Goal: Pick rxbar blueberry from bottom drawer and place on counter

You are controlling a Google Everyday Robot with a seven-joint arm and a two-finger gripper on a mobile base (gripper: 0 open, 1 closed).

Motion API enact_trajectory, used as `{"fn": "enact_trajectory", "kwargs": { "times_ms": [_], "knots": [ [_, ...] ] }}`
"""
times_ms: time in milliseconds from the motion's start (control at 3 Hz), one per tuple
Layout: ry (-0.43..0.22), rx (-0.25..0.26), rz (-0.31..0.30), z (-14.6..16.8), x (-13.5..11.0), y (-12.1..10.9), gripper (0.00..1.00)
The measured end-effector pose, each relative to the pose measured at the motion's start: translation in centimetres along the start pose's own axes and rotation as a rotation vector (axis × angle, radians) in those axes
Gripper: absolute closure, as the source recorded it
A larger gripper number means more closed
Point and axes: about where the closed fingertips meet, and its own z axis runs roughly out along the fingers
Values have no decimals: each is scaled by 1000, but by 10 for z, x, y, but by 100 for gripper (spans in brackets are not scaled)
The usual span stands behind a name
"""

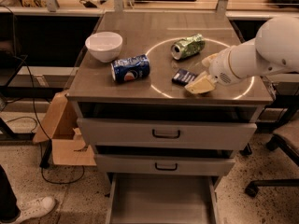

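The rxbar blueberry [183, 76], a small flat dark navy bar, lies on the counter [140, 22] inside the thin white circle, near the front edge. My gripper [204, 72] is just to the right of the bar, low over the counter. Its cream fingers [200, 84] are spread apart with nothing between them. The white arm reaches in from the right. The bottom drawer [161, 200] is pulled out below, and its grey interior shows nothing inside.
A blue Pepsi can [130, 68] lies on its side left of the bar. A green can [188, 46] lies behind the bar. A white bowl [103, 45] stands at the counter's left. The two upper drawers are shut. A cardboard box [65, 134] stands on the floor at left.
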Motion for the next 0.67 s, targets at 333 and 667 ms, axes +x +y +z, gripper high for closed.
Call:
{"fn": "enact_trajectory", "kwargs": {
  "times_ms": [333, 667],
  "knots": [
    [0, 0, 0, 0, 0, 0, 0],
    [0, 0, 0, 0, 0, 0, 0]
  ]
}}
